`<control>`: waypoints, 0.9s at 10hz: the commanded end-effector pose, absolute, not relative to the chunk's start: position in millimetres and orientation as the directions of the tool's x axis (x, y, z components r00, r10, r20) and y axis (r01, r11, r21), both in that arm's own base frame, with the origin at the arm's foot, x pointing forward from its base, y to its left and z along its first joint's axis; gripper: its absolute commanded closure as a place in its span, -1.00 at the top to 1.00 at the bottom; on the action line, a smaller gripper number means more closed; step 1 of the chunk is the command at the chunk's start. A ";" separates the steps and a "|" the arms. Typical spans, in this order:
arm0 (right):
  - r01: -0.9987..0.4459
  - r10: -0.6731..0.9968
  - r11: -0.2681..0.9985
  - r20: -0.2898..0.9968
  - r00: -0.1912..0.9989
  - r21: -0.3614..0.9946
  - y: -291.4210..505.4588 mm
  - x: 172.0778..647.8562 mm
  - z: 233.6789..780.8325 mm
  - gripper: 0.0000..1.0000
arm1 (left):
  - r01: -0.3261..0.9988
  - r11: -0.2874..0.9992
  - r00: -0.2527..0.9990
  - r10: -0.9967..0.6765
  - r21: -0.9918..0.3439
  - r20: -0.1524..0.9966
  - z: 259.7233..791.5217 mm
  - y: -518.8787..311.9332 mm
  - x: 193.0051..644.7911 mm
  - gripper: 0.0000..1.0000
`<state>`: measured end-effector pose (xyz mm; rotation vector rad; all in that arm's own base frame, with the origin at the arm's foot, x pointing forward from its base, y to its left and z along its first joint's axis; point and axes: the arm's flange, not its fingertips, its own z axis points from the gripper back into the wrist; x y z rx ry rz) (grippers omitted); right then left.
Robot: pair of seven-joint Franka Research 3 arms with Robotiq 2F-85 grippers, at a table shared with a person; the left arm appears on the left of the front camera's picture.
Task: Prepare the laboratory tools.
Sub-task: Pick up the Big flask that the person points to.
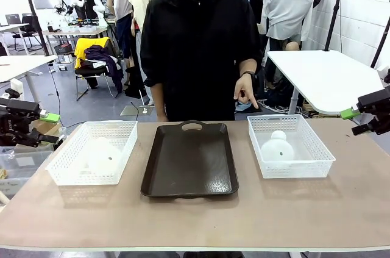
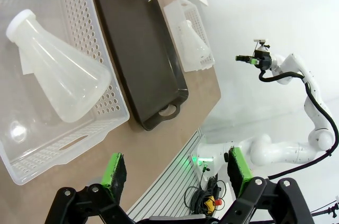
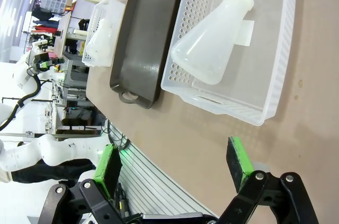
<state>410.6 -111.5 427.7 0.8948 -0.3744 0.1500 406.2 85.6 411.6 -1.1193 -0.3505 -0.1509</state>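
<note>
1. Both my jaws hang wide open and empty, off the bench's (image 1: 274, 209) ends.
2. The left conical flask (image 2: 58, 70) lies tipped in its mesh basket (image 2: 79, 142); the right conical flask (image 3: 212, 44) lies likewise in its own.
3. The dark tray (image 1: 189, 160) between them sits bare, likely their landing spot.

The left flask (image 2: 58, 70) and the right flask (image 3: 212, 44) were a cloudy, see-through white. The left basket (image 1: 79, 175) and the right basket (image 1: 298, 171) were white, patterned with rows of small holes. The tray (image 1: 189, 160) was glossy dark brown, the table (image 1: 244, 221) plain tan. The left gripper (image 2: 177, 168) and the right gripper (image 3: 175, 163) were black with bright green pads (image 2: 114, 168). The person's top (image 1: 195, 50) was black
</note>
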 end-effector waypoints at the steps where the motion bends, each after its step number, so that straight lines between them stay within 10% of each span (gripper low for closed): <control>1: -0.281 -0.027 0.616 0.377 0.926 0.736 -110.5 410.0 426.1 1.00 | 0.293 0.432 0.935 0.059 -0.853 0.351 412.0 86.5 406.3 1.00; 9: 0.015 -0.157 0.901 0.295 0.942 0.433 17.5 406.0 493.1 1.00 | 0.293 0.432 0.935 0.059 -0.853 0.351 412.0 86.5 406.3 1.00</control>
